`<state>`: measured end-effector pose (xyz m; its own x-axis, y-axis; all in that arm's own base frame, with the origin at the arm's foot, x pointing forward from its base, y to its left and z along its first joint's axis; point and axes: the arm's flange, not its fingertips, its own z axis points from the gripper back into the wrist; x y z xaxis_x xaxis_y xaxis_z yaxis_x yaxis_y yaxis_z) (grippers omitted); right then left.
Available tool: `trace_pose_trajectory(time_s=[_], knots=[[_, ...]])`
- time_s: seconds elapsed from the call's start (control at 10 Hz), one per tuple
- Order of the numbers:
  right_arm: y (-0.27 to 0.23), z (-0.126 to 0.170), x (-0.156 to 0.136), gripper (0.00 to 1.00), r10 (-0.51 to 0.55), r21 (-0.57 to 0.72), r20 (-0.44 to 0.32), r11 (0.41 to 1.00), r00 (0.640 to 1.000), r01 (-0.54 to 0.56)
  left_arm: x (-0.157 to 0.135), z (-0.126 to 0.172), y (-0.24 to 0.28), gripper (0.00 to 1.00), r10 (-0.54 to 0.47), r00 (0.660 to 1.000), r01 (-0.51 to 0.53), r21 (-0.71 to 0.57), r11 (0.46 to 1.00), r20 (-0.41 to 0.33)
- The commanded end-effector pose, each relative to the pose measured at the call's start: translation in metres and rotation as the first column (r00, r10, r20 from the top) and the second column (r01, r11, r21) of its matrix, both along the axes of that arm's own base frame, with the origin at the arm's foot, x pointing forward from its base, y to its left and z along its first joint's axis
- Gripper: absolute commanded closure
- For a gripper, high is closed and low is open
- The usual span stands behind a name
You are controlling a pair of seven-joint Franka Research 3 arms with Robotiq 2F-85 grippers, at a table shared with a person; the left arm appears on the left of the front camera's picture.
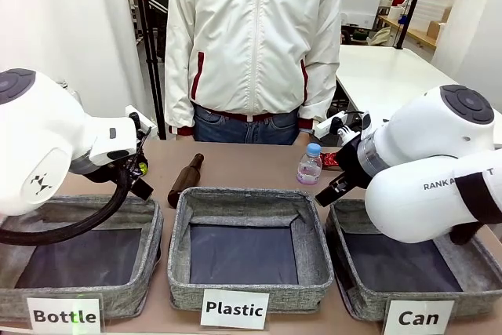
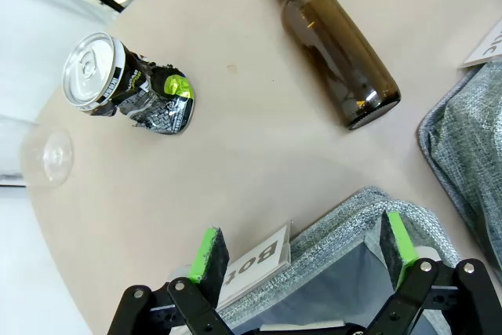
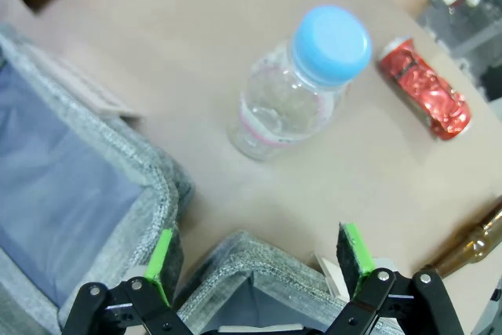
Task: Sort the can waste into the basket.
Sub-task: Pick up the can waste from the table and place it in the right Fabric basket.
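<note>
Pointing down, perhaps slightly tilted, left gripper (image 2: pixel 302 245) and right gripper (image 3: pixel 257 255) gape wide, empty.

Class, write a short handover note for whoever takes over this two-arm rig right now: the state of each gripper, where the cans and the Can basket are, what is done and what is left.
Left gripper: open, empty, above the rim of the Bottle basket.
Right gripper: open, empty, above a basket rim, facing the clear plastic bottle.
Dark can: on the table, apart from the brown bottle.
Red can: lying on the table beyond the plastic bottle.
Can basket: on the robot's right, partly hidden by the right arm.
Done: nothing sorted yet.
Left: pick up both cans and drop them in the Can basket.
</note>
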<state>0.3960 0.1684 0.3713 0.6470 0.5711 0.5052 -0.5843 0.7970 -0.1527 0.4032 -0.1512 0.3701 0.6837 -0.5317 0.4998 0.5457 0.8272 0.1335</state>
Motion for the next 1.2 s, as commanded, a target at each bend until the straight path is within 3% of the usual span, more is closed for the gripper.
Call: trace_pose_trajectory(time_s=[0.0,0.1,0.3,0.4,0.5,0.6,0.7,0.8,0.9,1.0,1.1], knots=[[0.0,0.0,0.0,0.0,-0.001,0.001,0.0,1.0,1.0,0.001,0.0,0.0,0.0,0.0,0.0,1.0,0.0,0.0,1.0,0.0],[0.0,0.0,0.0,0.0,0.0,0.0,0.0,1.0,1.0,0.0,0.0,0.0,0.0,0.0,0.0,1.0,0.0,0.0,1.0,0.0],[-0.01,0.036,-0.012,0.0,-0.001,0.017,-0.067,1.0,0.998,0.002,-0.025,0.03,0.003,0.0,-0.08,0.986,0.072,-0.057,0.996,-0.144],[-0.022,0.059,-0.021,0.0,-0.013,0.073,-0.168,0.997,0.986,0.026,-0.044,0.056,0.003,0.0,-0.031,0.969,0.0,-0.124,0.992,-0.246],[-0.036,0.081,-0.027,0.0,-0.033,0.222,-0.219,0.971,0.975,0.083,-0.061,0.074,0.015,0.0,-0.136,0.943,0.067,-0.226,0.972,-0.303],[-0.05,0.099,-0.037,0.0,-0.016,0.321,-0.305,0.94,0.952,0.119,-0.078,0.094,0.027,0.0,-0.175,0.937,0.077,-0.311,0.947,-0.301],[-0.072,0.116,-0.047,0.0,0.048,0.433,-0.425,0.888,0.904,0.156,-0.092,0.108,0.049,0.0,-0.28,0.914,0.132,-0.438,0.889,-0.294],[-0.109,0.133,-0.061,0.0,0.192,0.615,-0.448,0.775,0.873,0.145,-0.103,0.124,0.085,0.0,-0.312,0.92,0.146,-0.529,0.836,-0.238],[-0.148,0.141,-0.072,0.0,0.237,0.73,-0.412,0.664,0.88,0.163,-0.103,0.131,0.131,0.0,-0.388,0.902,0.19,-0.633,0.751,-0.189],[-0.194,0.139,-0.078,0.0,0.234,0.809,-0.384,0.552,0.893,0.203,-0.097,0.129,0.179,0.0,-0.405,0.901,0.17,-0.731,0.661,-0.156],[-0.238,0.129,-0.079,0.0,0.226,0.872,-0.385,0.408,0.895,0.272,-0.099,0.122,0.227,0.0,-0.368,0.922,0.121,-0.814,0.568,-0.119]])
